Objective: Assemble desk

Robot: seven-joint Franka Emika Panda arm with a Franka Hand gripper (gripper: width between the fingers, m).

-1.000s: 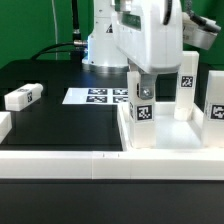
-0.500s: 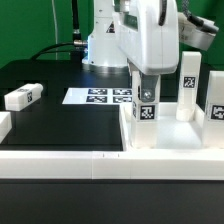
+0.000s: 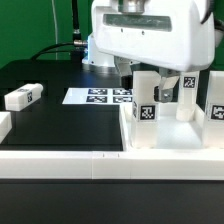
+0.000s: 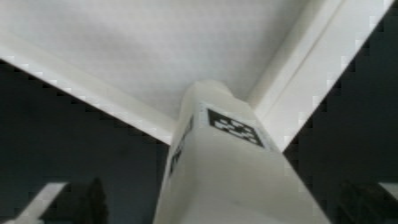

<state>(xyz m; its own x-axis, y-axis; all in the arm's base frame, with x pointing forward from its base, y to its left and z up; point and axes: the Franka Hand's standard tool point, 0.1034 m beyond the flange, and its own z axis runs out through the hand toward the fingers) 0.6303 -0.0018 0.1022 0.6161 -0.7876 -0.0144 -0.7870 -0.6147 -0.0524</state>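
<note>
I judge step: screwing leg [image 3: 146,108] into top [image 3: 175,142]. Top lies at tabletop edge nearest exterior camera, by corner on the exterior view's right; leg upright in it. Claw [image 3: 153,80] straddles leg, fingers apart, gaps both sides. Next I must close, then twist.

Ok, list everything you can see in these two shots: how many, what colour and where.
desk top: one, white, tray on the table at the exterior view's right.
standing legs: three, white with black-and-white tags, upright in the desk top; one is at the frame edge.
loose legs: two, white, lying on the table at the exterior view's left; one is cut off by the frame edge.
marker board: one, white with tags, flat mid-table.
rail: one, white, long and low along the near edge.
table: one, black.
arm: one, white, above the desk top.
end effector: one, straddling a standing leg; jaws seem open, with gaps in the wrist view.
</note>
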